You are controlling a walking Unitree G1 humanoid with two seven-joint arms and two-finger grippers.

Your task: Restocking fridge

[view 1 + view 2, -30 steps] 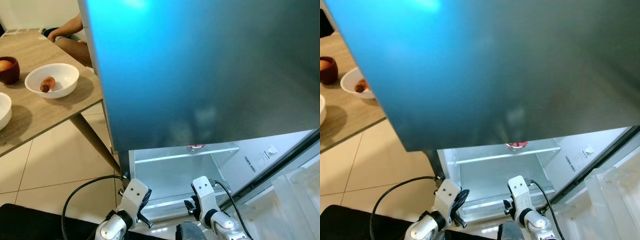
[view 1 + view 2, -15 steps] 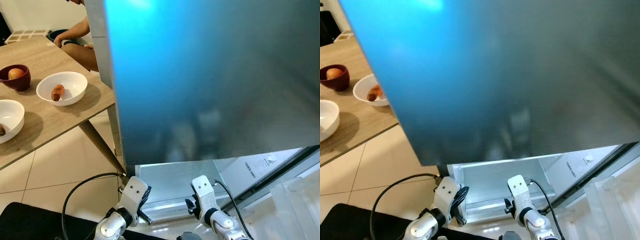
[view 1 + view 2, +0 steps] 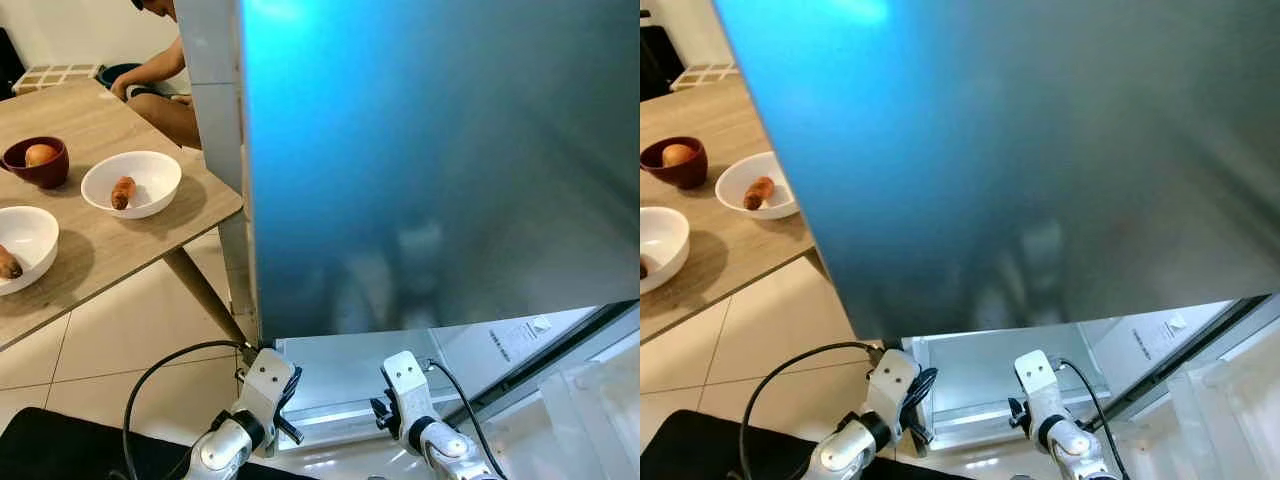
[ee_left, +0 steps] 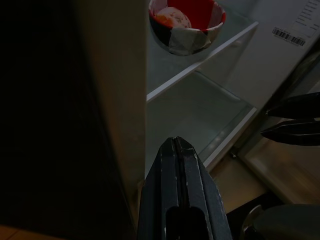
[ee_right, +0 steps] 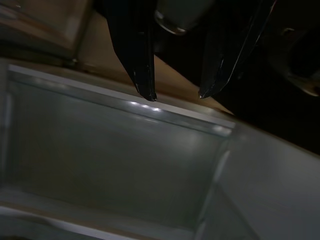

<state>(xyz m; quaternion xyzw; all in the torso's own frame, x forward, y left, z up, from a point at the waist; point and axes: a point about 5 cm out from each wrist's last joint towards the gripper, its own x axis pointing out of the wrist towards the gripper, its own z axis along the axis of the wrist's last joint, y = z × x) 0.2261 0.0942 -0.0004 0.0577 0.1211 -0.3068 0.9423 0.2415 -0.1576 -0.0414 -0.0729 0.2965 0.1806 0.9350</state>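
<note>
The grey-blue fridge door (image 3: pixel 440 150) stands close before me. Below its lower edge the lit fridge interior (image 3: pixel 340 370) shows, with glass shelves. In the left wrist view a red and white bowl (image 4: pixel 186 22) holding food sits on a glass shelf (image 4: pixel 200 107) inside. My left gripper (image 4: pixel 178 146) is shut with nothing in it and points at the fridge's side edge, below that bowl. My right gripper (image 5: pixel 177 95) is open and empty, over the rim of a clear drawer (image 5: pixel 115 160). Both wrists (image 3: pixel 266 382) hang low in front of the bottom shelf.
A wooden table (image 3: pixel 90 260) stands at the left with a dark red bowl (image 3: pixel 35 162) and two white bowls (image 3: pixel 131 183), food in each. A person (image 3: pixel 160 75) sits behind it. The open lower door's clear bins (image 3: pixel 590 400) are at the right. Tiled floor (image 3: pixel 120 340) lies below.
The whole picture has shifted to the right, so the camera has moved. The door's lower edge now covers the upper shelf and the red bowl. Both arms have risen a little.
</note>
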